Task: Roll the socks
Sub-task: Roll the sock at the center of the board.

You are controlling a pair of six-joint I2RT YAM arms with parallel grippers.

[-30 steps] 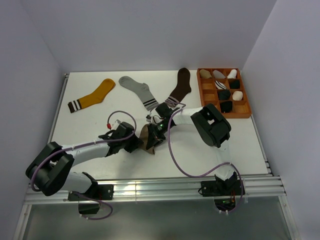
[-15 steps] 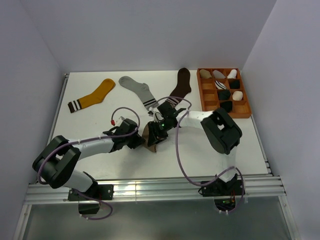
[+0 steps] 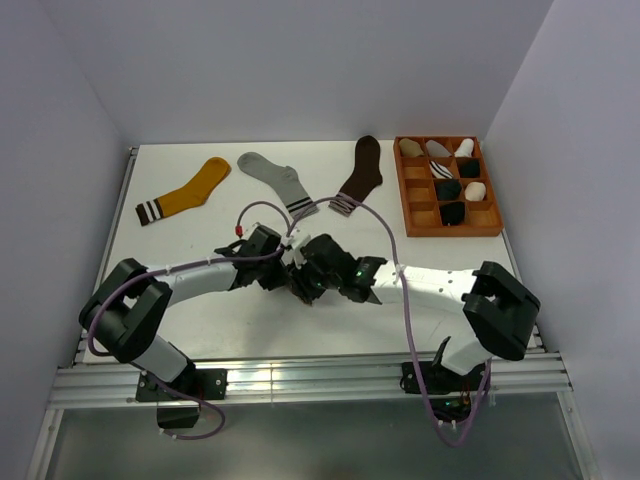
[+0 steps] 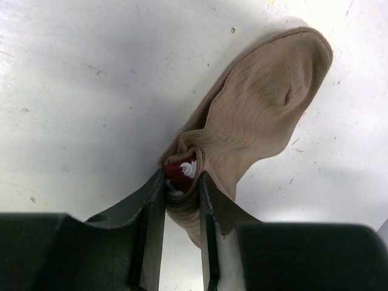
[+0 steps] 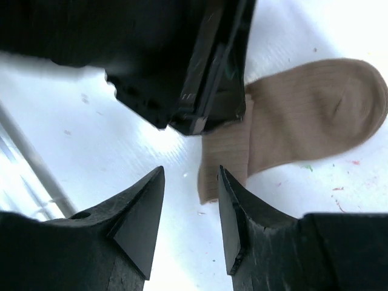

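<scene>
In the left wrist view a taupe sock (image 4: 260, 103) lies on the white table, its foot stretching up and to the right. Its maroon-and-white cuff (image 4: 182, 171) is tucked into a rolled end. My left gripper (image 4: 182, 180) is shut on that end. The right wrist view shows the same sock (image 5: 309, 115) flat beyond my right gripper (image 5: 191, 176), which is open and holds nothing; its right finger lies close to the sock's edge. From above, both grippers meet mid-table, left gripper (image 3: 283, 272) and right gripper (image 3: 312, 278), and they hide the sock. Three other task socks are in view on the table.
A mustard-yellow sock (image 3: 185, 190), a light grey sock (image 3: 275, 180) and a dark brown sock (image 3: 360, 175) lie flat along the back of the table. An orange compartment tray (image 3: 404, 190) with several rolled socks stands at the back right.
My right gripper has opened and let go of the sock, and its arm has swung out to the right. My left gripper has closed on the rolled end and moved slightly right.
</scene>
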